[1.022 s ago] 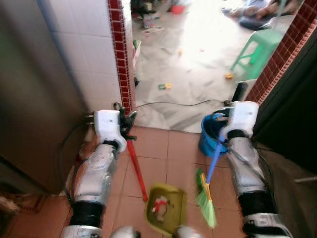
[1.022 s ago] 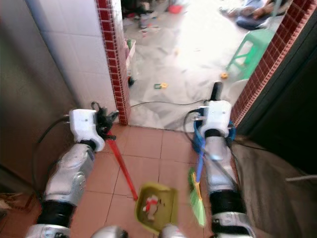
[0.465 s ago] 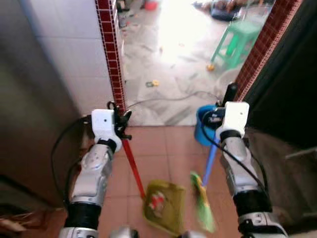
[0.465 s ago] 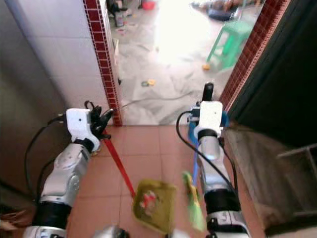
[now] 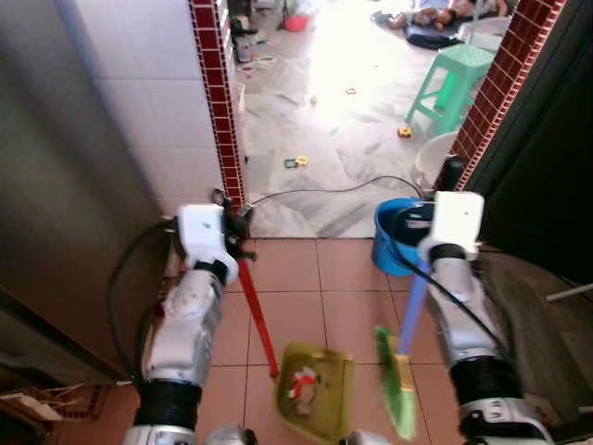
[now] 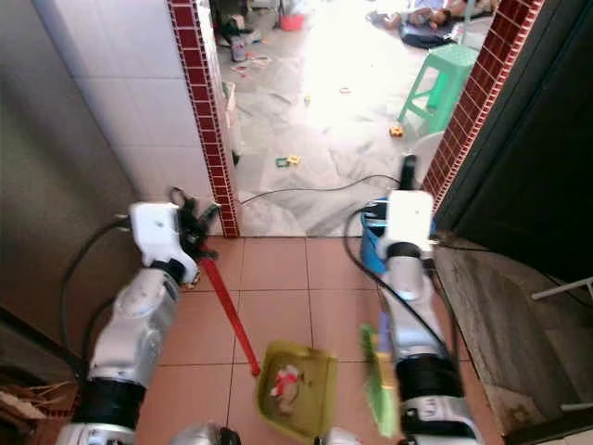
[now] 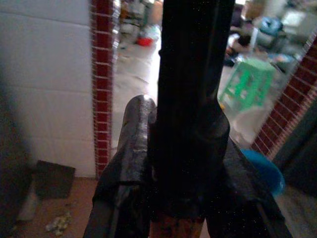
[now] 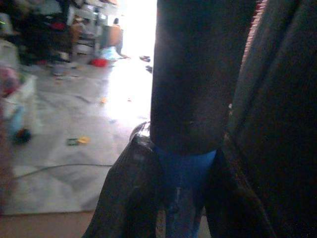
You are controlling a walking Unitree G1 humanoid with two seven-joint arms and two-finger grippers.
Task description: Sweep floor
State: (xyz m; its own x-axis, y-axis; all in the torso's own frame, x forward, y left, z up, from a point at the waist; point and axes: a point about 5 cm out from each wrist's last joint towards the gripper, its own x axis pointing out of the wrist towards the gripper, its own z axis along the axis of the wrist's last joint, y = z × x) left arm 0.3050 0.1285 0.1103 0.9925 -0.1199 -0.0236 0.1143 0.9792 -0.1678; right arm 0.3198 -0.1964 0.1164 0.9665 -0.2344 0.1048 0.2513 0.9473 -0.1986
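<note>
A red handle [image 5: 257, 315] is clamped by the left gripper [image 5: 233, 230], fingers [image 7: 132, 148] closed tight on its dark top end, as seen in the left wrist view. The handle slants down to a yellow-green dustpan [image 5: 315, 391] sitting low over the terracotta tile floor [image 5: 296, 306], w/ red and white scraps [image 5: 300, 382] inside it.

The right gripper [image 5: 448, 178] is closed on the blue shaft [image 5: 413, 306] of a broom; in the right wrist view the shaft [image 8: 182, 183] is pinched between both fingers [image 8: 130, 193], black grip above. The green bristle head [image 5: 397, 382] hangs just right of the dustpan, blurred; whether it touches the floor can't be told.

A blue bucket [image 5: 397, 243] stands behind the right forearm, at the threshold where tiles meet a grey marble floor [image 5: 334, 120]. A black cable [image 5: 324, 192] is laid across that floor. Small bits of litter [image 5: 296, 162] are scattered on the marble. A green plastic stool [image 5: 450, 82] stands further back on the right. A red-tiled pillar edge [image 5: 219, 93] on a white tiled wall [image 5: 148, 93] is just behind the left gripper; a red-tiled doorway edge stands on the right.
</note>
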